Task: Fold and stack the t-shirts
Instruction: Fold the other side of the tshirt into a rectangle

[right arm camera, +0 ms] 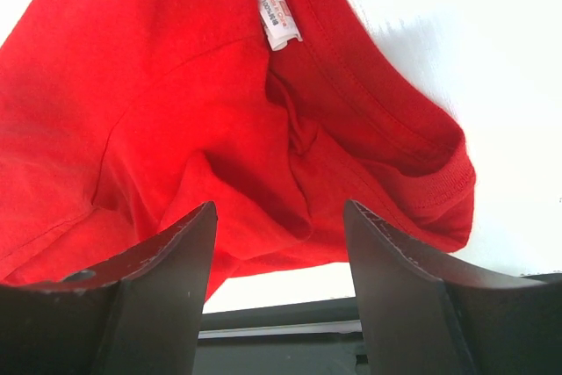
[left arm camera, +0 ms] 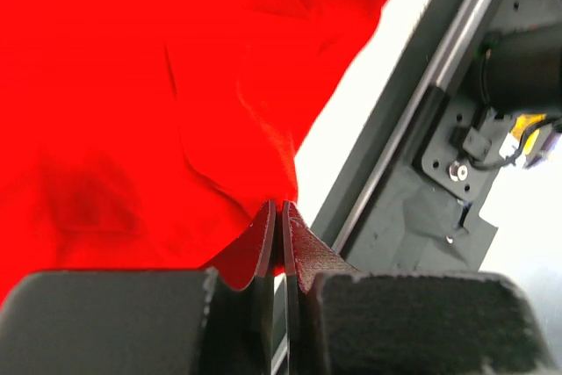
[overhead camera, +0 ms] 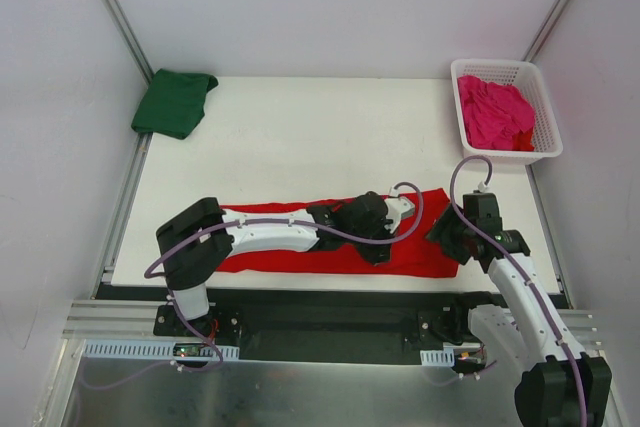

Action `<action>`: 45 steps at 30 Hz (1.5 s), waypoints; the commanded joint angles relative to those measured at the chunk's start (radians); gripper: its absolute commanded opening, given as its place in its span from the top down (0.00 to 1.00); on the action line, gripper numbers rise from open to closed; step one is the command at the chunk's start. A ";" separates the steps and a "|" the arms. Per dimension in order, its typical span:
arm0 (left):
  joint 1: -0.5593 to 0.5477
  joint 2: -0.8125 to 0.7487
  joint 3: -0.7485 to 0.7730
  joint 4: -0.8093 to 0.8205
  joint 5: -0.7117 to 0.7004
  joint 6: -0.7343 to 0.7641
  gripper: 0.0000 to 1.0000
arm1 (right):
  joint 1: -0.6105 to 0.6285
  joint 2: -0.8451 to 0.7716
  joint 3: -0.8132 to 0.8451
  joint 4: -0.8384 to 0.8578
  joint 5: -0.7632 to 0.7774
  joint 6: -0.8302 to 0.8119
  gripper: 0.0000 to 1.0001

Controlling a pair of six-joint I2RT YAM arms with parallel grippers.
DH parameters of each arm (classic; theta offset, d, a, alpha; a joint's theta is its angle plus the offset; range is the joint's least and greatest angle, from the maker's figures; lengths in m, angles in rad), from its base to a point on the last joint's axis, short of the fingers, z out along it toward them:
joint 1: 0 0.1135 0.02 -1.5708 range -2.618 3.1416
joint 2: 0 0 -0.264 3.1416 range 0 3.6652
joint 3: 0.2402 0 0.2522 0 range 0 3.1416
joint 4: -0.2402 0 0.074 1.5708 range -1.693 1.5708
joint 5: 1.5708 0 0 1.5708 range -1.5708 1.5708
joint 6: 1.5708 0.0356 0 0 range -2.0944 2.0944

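The red t-shirt (overhead camera: 415, 250) lies stretched out along the table's near edge. My left gripper (overhead camera: 378, 250) reaches across it and is shut on a pinch of its near hem (left arm camera: 278, 210); folds of the red t-shirt (left arm camera: 132, 85) run toward the tips. My right gripper (overhead camera: 445, 237) stands open at the shirt's right end. Its fingers straddle the collar part of the red t-shirt (right arm camera: 176, 111) without touching it, near the white label (right arm camera: 279, 15). A folded green t-shirt (overhead camera: 175, 102) lies at the back left. A crumpled pink t-shirt (overhead camera: 495, 112) sits in the basket.
The white lattice basket (overhead camera: 490, 67) stands at the back right corner of the white table (overhead camera: 320, 137). A black rail (overhead camera: 330, 307) runs just below the table's near edge, close under both grippers. Pale walls close in on both sides.
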 commanded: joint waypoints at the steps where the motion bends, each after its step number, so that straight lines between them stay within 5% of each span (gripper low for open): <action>1: -0.028 -0.004 -0.026 0.008 0.015 -0.031 1.00 | 0.007 0.007 0.041 0.014 0.016 -0.011 0.37; 27: -0.048 -0.033 -0.127 0.017 -0.017 -0.076 1.00 | 0.062 -0.016 -0.003 0.106 -0.171 -0.079 0.37; 45: -0.048 -0.041 -0.138 0.017 -0.039 -0.082 1.00 | 0.130 0.148 -0.058 0.314 -0.232 -0.125 0.39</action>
